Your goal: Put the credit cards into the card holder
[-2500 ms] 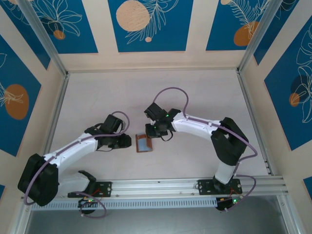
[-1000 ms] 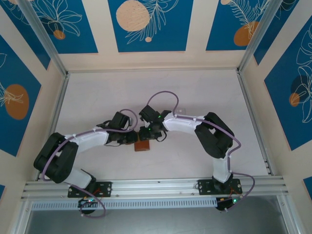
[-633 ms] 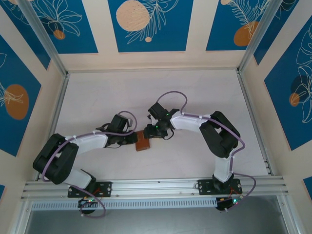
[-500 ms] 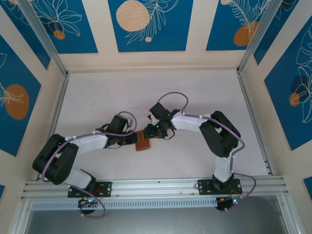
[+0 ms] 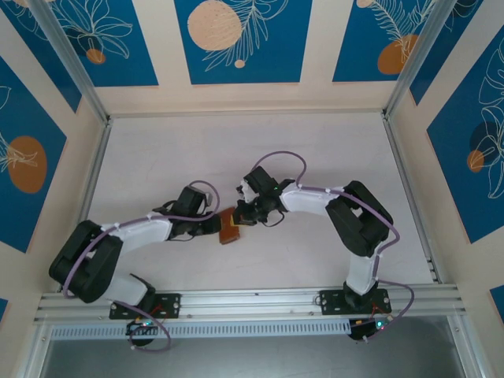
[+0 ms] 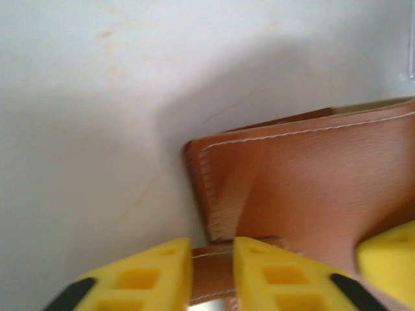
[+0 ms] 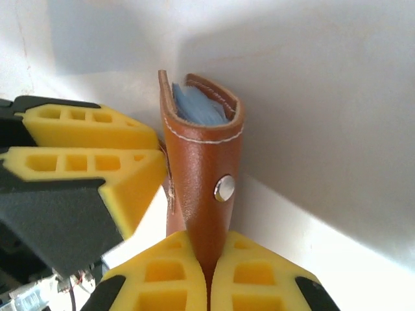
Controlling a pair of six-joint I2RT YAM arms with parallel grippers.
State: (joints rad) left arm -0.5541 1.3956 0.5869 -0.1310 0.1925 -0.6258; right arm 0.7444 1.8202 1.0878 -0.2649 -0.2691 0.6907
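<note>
the card holder (image 7: pixel 198 175) is folded shut and clamped between the right pincer's (image 7: pixel 206 275) pads. the left pincer (image 6: pixel 213 256) is narrow, pinching the holder's tab (image 6: pixel 227 204). whether cards sit in the blue sleeves (image 7: pixel 194 103) i cannot tell; snapping it shut seems left. earlier the holder lay open, apart from both pincers.

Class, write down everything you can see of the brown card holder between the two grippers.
The card holder is tan-brown, leather-like material with white edge stitching, a silver snap stud and pale blue sleeves showing at its open end. Folded closed, it is held on edge over the white table. The right gripper pinches one edge; the left gripper closes on its strap.
</note>
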